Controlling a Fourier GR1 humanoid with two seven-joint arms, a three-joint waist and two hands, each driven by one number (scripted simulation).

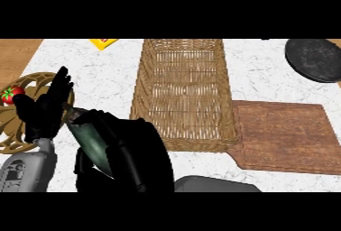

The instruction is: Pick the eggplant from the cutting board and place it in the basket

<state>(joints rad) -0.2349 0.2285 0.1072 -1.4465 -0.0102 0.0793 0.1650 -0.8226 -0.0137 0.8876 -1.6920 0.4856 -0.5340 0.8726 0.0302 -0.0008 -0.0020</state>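
One basket (183, 90), one cutting board (283, 135), one eggplant (90, 142), one tomato (11, 94), two hands (47, 106) (126, 153).

the counter (266, 85) is white marble with grey veins, the woven basket (183, 85) tan, the cutting board (286, 135) reddish-brown wood. the eggplant (90, 142) is dark green, held by a black right hand (130, 153). a black pan (314, 58) and a red tomato (12, 94) show.

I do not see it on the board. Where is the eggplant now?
In the head view the eggplant is at lower left, held in the right hand, left of the basket and beside the left hand.
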